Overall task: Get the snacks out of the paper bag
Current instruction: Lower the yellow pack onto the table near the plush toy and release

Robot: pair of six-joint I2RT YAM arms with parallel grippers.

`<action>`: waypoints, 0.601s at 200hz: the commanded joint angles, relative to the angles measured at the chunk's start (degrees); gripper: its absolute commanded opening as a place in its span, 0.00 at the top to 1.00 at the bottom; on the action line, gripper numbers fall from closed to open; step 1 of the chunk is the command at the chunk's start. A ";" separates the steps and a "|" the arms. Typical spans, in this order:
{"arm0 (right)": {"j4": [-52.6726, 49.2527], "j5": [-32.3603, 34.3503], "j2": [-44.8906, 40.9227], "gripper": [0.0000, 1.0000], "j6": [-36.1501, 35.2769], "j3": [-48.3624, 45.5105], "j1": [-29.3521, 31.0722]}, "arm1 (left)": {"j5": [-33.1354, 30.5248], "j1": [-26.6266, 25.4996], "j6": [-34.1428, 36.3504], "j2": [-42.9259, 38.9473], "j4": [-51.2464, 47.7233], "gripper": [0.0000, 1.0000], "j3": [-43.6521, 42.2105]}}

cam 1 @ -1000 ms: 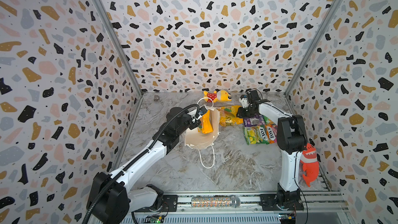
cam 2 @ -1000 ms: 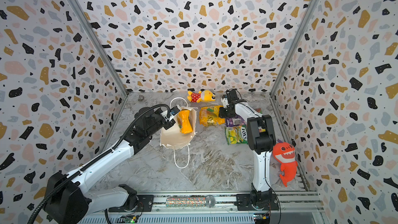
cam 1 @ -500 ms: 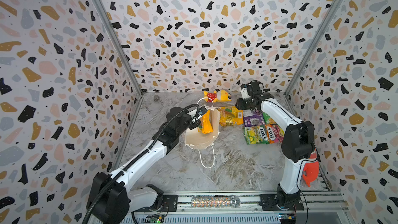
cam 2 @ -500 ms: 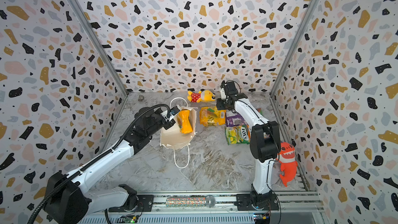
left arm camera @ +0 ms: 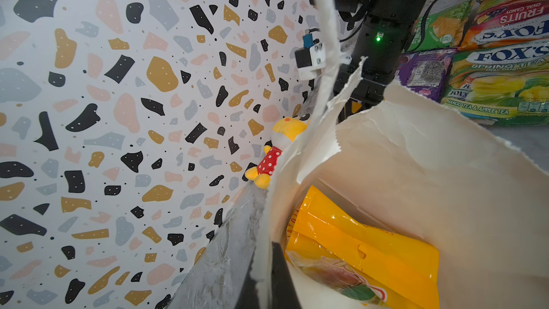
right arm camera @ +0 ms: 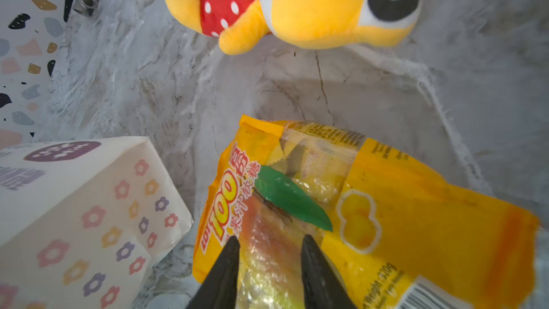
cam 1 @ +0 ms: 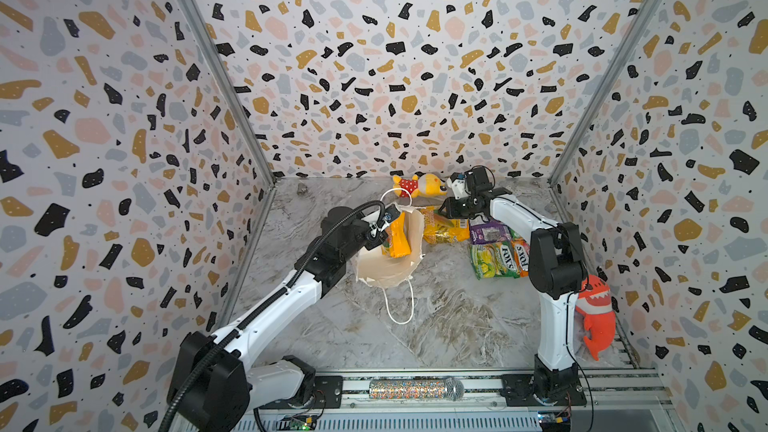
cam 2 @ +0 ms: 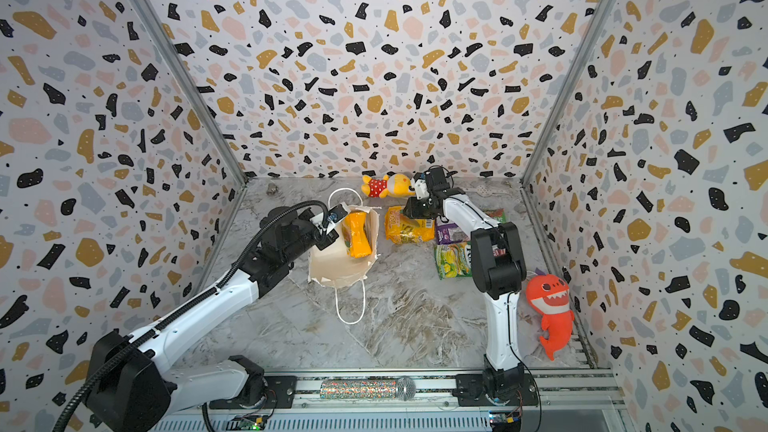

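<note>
Red FOX'S packet (cam 1: 520, 258) half-hidden

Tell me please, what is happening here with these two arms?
The left end effector is shut on the rim of the paper bag, holding it open. One orange packet is in the bag. The right end effector, jaws apart, hangs over a second orange packet lying on the table beside the bag. Past it lie more packets.
</note>
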 commanded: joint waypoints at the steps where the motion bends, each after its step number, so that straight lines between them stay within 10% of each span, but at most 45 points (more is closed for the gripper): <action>1: 4.08 -2.56 -1.59 0.64 1.69 -1.56 0.32 | 1.00 0.06 -0.25 0.47 1.62 1.00 1.28; 120: 2.66 2.76 -4.83 0.63 0.84 -4.57 0.74 | 1.15 0.06 -0.26 -0.14 1.53 1.00 1.08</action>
